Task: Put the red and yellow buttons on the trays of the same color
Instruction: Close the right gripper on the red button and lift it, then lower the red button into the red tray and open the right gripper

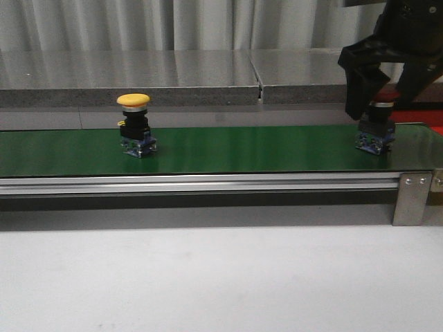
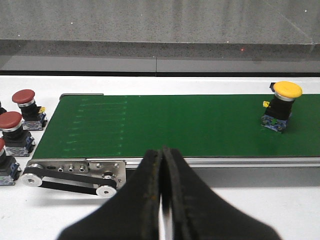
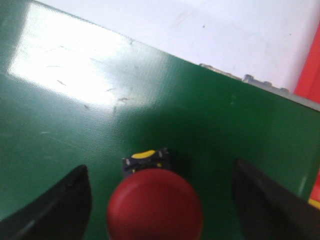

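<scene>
Right hand (image 1: 383,97) (fingers spread) straddles a button (image 1: 375,131) on the green belt (image 1: 242,149).

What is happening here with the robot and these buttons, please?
The right gripper hangs open around a red button near the right end of the green belt, its fingers either side of the cap, not yet closed. A yellow button stands further left on the belt. The left gripper is shut and empty, in front of the belt. Three more red buttons wait beside the belt's end.
</scene>
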`<state>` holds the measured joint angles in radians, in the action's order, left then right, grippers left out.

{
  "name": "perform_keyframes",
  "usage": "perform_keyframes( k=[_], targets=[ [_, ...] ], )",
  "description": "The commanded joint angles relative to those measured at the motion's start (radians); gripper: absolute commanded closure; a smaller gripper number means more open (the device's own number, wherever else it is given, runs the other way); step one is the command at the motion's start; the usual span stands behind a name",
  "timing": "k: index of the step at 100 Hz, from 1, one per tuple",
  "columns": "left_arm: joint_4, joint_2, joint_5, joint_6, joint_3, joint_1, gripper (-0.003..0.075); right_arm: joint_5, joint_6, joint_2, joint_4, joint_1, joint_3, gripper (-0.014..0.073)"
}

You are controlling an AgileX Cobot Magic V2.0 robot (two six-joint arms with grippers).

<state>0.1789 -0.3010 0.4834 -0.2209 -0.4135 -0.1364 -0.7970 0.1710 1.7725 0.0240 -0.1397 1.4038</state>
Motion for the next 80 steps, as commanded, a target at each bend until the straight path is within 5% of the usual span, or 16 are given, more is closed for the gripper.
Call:
perform_keyframes(
  k=[1, 12, 19, 80],
  targets=[
    [0.000, -0.008, -0.073, -0.011, -0.025, -0.006, 0.0739, 0.004, 0.013, -0.035, 0.005, 0.002, 0.037, 0.0222],
    [0.000, -0.008, -0.073, -0.011, -0.025, -0.006, 0.0739, -0.017, 0.013, -0.040, 0.005, 0.006, 0.041, 0.0445],
    [0.000, -0.008, -0.073, -0.011, -0.025, -0.006, 0.0739, -0.043, 0.013, -0.040, 0.004, 0.010, 0.064, 0.0501],
    [0.000, -0.008, -0.073, -0.011, -0.025, -0.006, 0.0739, -0.016, 0.006, 0.037, 0.008, 0.331, 0.277, 0.0503]
  ],
)
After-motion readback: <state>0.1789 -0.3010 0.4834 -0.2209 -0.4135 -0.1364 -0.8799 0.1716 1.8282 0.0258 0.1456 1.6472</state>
